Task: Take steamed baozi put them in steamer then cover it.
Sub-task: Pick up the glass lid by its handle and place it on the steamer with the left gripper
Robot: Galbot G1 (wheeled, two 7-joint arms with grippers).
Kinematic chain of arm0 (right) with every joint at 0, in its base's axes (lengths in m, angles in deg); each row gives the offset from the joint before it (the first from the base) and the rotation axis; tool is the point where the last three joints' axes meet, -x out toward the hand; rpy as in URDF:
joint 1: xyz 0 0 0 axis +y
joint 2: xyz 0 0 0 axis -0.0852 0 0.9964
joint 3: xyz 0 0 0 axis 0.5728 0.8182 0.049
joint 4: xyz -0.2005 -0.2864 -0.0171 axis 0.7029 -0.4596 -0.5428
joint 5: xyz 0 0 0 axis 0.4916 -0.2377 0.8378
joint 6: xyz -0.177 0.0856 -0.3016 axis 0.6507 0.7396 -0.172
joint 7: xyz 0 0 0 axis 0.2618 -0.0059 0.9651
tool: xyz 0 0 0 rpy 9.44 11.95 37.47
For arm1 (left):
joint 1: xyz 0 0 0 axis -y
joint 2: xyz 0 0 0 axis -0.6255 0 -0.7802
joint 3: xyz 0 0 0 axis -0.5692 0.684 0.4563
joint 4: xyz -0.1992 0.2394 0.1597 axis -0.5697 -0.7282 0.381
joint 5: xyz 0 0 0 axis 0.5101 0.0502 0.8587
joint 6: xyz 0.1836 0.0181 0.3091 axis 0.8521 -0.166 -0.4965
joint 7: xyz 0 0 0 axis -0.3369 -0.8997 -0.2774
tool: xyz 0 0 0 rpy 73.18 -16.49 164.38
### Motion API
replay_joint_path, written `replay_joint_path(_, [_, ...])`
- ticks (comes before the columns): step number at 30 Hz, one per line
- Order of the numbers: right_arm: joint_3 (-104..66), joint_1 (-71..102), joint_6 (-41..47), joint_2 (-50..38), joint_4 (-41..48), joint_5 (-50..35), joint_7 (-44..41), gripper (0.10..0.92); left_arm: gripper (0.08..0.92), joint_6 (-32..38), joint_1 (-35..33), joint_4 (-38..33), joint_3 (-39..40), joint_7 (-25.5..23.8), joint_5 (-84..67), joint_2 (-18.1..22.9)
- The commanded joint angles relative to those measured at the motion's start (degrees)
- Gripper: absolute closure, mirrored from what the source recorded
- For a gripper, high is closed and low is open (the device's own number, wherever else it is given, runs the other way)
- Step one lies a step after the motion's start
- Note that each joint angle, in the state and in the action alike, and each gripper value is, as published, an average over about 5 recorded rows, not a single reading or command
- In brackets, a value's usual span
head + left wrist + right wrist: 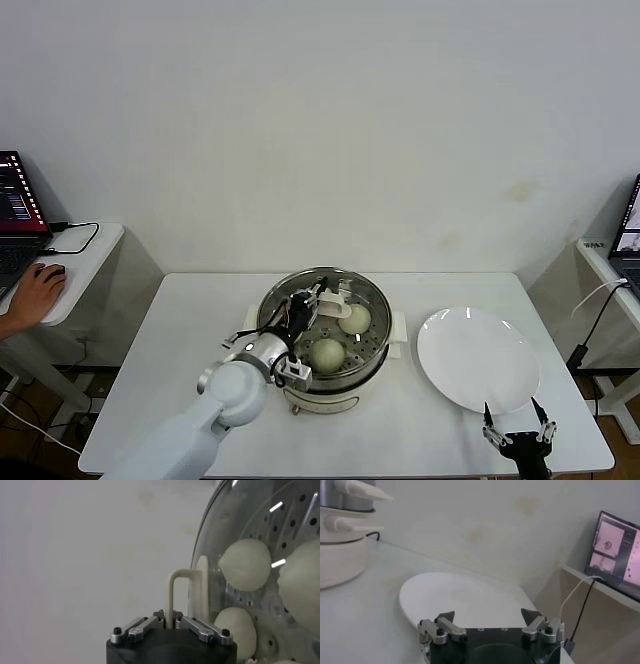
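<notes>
The left hand (172, 626) gripped the round clear glass cover's cream-white handle (181, 596), the cover resting over the shiny steel steamer (325, 372); a pinch this narrow risked dragging it askew on release. The right hand (518, 433) idled spread beside the flat white plate (478, 358).

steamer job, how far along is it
Done: the buns are in the steamer and the plate is bare. In hand: the left gripper is shut on the lid's handle, with the lid over the pot. Left: let go and pull the arm away. The right gripper sits open by the plate.
</notes>
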Motion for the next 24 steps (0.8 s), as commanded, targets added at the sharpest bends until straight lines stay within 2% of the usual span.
replay_joint_path(1, [0.08,0.0,-0.01,0.05,-0.03,0.14,-0.03,0.203,0.845,0.12,-0.29,0.26,-0.07,0.21,0.12,0.05])
replay_joint_path(17, [0.27,0.02,0.01,-0.07,0.05,0.38,-0.26,0.203,0.842,1.07,-1.18,0.23,-1.18,1.37,-0.54,0.38])
replay_joint_path(20, [0.41,-0.01,0.0,-0.05,0.07,0.4,-0.25,0.203,0.799,1.05,-1.78,-0.39,-1.63,1.54,-0.83,0.14])
replay_joint_path(24, [0.62,0.01,-0.02,0.0,0.06,0.45,-0.23,0.203,0.684,1.09,-3.37,-1.81,-2.63,1.83,-1.11,-0.42])
